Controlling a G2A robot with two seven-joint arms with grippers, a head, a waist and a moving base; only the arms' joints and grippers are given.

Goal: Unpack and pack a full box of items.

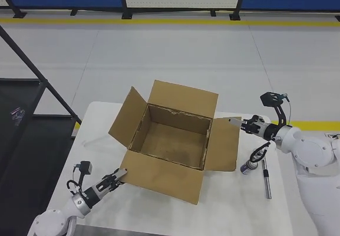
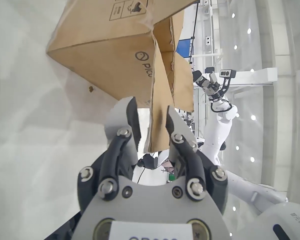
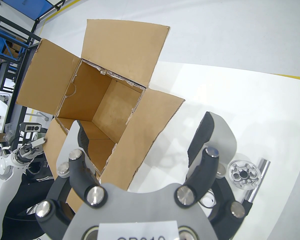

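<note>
From above, one cardboard box (image 1: 172, 144) stands in the middle of the white surface (image 1: 228, 206), with all four flaps folded outward and its bare bottom in sight. The left hand (image 1: 118, 175) is at the near left corner of the box. The right hand (image 1: 243, 124) hangs just beside the tip of the right flap. Between that flap and the right edge of the surface lie three small things: a round metal part (image 1: 249, 167), a small can and, just beside them, a metal rod (image 1: 266, 182). The far wall of the box is close to the back edge of the surface; there is more room on the right side.

The left wrist view shows what the top view does not: a flap edge of the box passes between the two fingers (image 2: 133, 116) of the left hand. One finger touches the cardboard and the other has a thin gap, so the hand is only narrowly apart and not pressed together.

In the right wrist view the right hand (image 3: 142, 123) is spread wide and holds nothing. It is above the right flap, and the box interior lies beyond it. The round metal part shows here a spoked face, next to the shiny rod.
</note>
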